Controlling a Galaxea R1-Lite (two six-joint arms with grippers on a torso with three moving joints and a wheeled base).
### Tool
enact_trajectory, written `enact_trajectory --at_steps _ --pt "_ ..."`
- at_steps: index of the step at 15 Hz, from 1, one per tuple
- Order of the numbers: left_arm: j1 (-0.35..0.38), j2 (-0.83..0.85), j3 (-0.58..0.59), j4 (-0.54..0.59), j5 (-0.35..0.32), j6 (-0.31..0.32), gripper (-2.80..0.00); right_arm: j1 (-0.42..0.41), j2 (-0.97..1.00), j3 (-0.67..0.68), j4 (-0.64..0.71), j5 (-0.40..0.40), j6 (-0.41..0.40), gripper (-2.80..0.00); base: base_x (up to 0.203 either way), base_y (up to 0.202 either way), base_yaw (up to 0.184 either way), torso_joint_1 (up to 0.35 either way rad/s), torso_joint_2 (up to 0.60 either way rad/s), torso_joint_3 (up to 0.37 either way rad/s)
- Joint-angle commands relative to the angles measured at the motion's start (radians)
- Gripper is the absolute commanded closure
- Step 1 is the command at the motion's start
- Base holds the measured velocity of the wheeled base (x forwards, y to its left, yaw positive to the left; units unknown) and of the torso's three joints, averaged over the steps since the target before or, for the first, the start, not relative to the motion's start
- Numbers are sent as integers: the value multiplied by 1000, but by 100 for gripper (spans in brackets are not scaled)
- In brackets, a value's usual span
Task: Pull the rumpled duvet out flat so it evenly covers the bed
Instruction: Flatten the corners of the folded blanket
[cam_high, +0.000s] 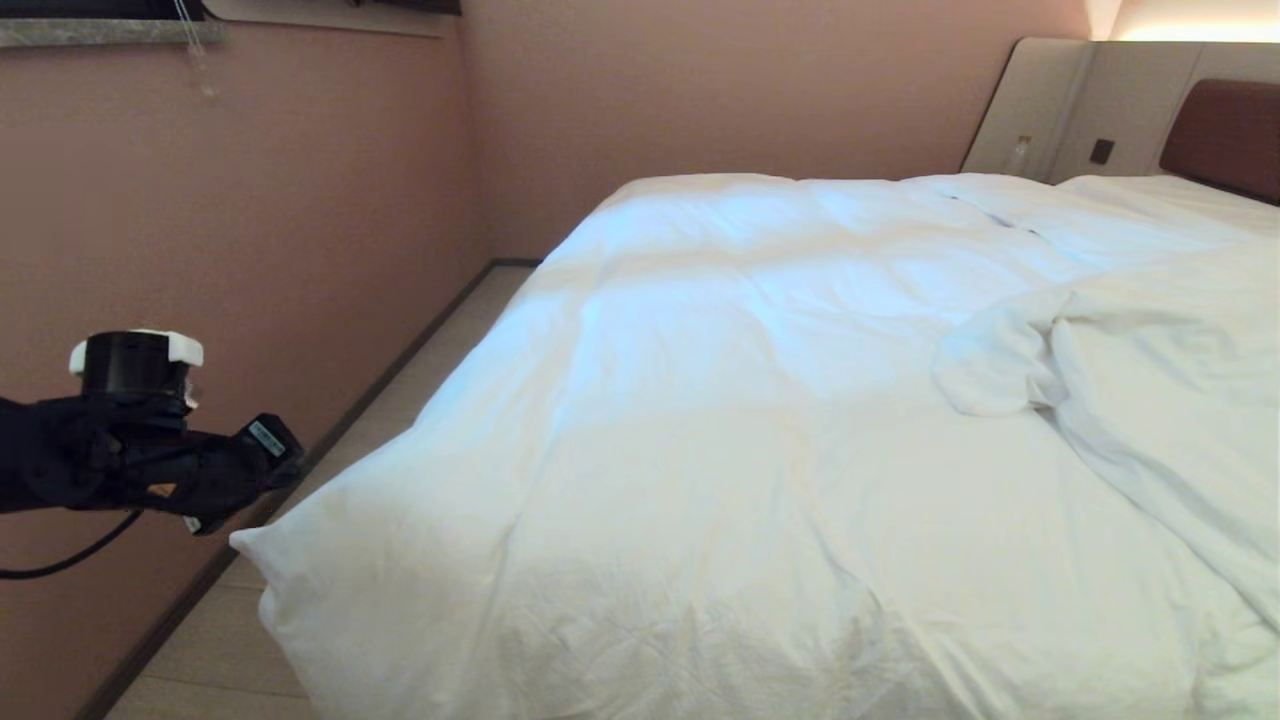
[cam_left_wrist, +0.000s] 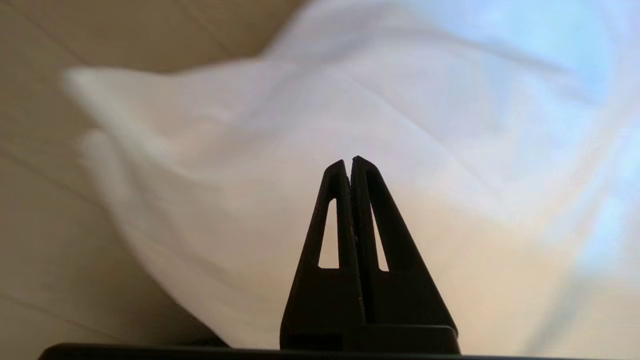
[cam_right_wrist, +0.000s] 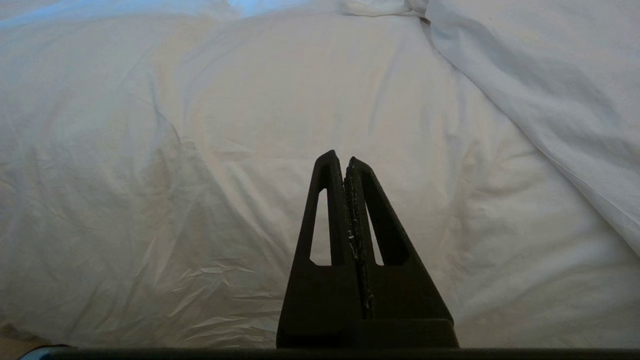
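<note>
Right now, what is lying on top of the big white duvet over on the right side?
A folded-back flap of the duvet itself lies bunched there. Whatever is beneath it is covered; the bed shows only its headboard.

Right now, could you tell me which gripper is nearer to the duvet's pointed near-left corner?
Left. The left gripper hangs beside the duvet corner, just short of it; the right gripper is at the duvet's near edge.

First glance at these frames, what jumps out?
The white duvet fills most of the bed, smooth on the left half, with a rumpled fold bunched at the right. The left pincer, shut and empty, hangs beside the duvet's near-left corner over the floor strip along the pink wall.
</note>
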Motion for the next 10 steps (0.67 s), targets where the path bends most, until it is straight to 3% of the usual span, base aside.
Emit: enact_trajectory --at_steps 1,10 --pt "1 -9 0 1 -33 -17 0 0 0 0 0 0 0 0 0 0 0 0 0 0" --pt "2 62 15 70 -30 -13 0 0 0 0 0 0 0 0 0 0 0 0 0 0"
